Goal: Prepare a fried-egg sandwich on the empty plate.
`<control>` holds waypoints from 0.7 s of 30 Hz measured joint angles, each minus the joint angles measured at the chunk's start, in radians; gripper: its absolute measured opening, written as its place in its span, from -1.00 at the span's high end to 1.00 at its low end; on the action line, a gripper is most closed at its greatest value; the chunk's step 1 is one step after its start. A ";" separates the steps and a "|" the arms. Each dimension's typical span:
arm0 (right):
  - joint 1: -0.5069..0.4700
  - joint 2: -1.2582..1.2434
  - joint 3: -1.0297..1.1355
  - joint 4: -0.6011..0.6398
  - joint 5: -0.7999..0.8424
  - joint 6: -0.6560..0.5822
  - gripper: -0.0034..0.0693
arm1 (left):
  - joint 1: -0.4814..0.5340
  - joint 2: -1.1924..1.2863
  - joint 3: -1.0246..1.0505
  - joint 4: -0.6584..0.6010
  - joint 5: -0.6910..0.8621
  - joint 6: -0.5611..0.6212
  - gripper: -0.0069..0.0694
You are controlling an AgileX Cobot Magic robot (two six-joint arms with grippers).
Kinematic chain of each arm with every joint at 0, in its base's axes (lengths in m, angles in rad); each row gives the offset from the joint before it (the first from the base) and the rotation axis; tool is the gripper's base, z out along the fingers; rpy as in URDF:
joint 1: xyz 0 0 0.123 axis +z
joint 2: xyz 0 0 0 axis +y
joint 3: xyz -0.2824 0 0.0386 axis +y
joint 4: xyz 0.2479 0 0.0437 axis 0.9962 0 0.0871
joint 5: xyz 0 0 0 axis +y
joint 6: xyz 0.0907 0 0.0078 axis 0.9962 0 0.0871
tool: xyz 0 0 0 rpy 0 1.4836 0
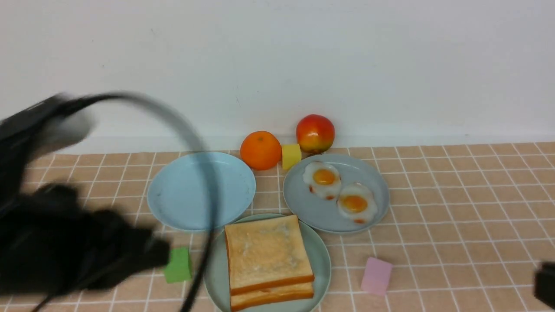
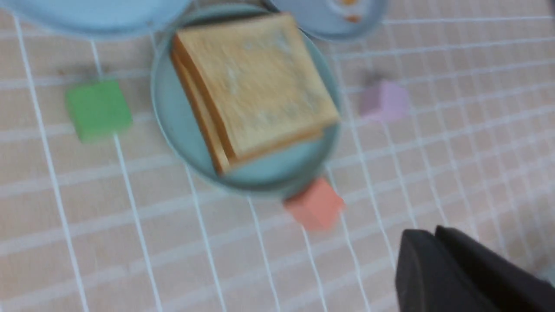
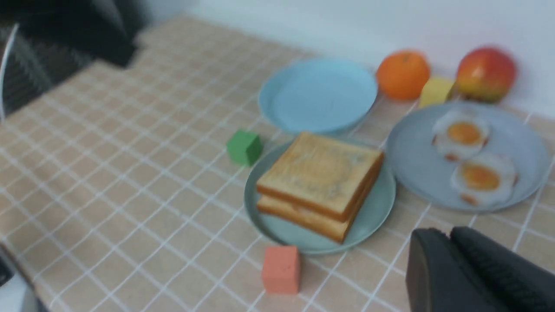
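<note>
Two golden toast slices (image 1: 265,251) lie stacked on the pale mint-green plate (image 1: 324,260) at the front centre; I cannot see between them. The stack (image 3: 318,169) and its plate (image 3: 375,212) also show in the right wrist view. My left gripper (image 1: 158,255), blurred by motion, is left of the plate beside a green block (image 1: 177,265). Its fingers (image 2: 416,251) are pressed together with nothing in them. Only a dark sliver of my right gripper (image 1: 546,281) shows at the front right edge. Its fingers (image 3: 433,255) are together and empty.
A grey-blue plate (image 1: 299,203) behind right holds two fried eggs (image 1: 321,178). A bare sky-blue plate (image 1: 190,195) stands behind left. An orange (image 1: 260,150), a yellow block (image 1: 291,156) and an apple (image 1: 315,132) line the wall. Near the stack lie a lilac block (image 1: 376,275) and a salmon block (image 3: 281,269).
</note>
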 joint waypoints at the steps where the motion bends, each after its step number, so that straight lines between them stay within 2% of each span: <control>1: 0.000 -0.054 0.047 0.005 -0.009 0.006 0.70 | 0.000 -0.061 0.044 -0.010 0.017 0.000 0.85; 7: 0.000 -0.251 0.152 0.013 0.027 0.046 0.72 | 0.000 -0.413 0.229 -0.085 0.105 -0.024 0.85; 9: 0.000 -0.270 0.156 0.013 0.040 0.049 0.76 | 0.000 -0.454 0.249 -0.085 0.113 -0.028 0.85; 10: 0.000 -0.288 0.158 0.013 0.046 0.051 0.87 | 0.000 -0.500 0.261 -0.082 0.120 -0.029 0.85; 12: 0.000 -0.293 0.158 0.015 0.046 0.052 0.94 | 0.000 -0.521 0.263 -0.072 0.112 -0.029 0.85; 21: 0.000 -0.293 0.159 0.005 0.038 0.055 0.94 | 0.000 -0.522 0.264 -0.052 -0.007 -0.024 0.85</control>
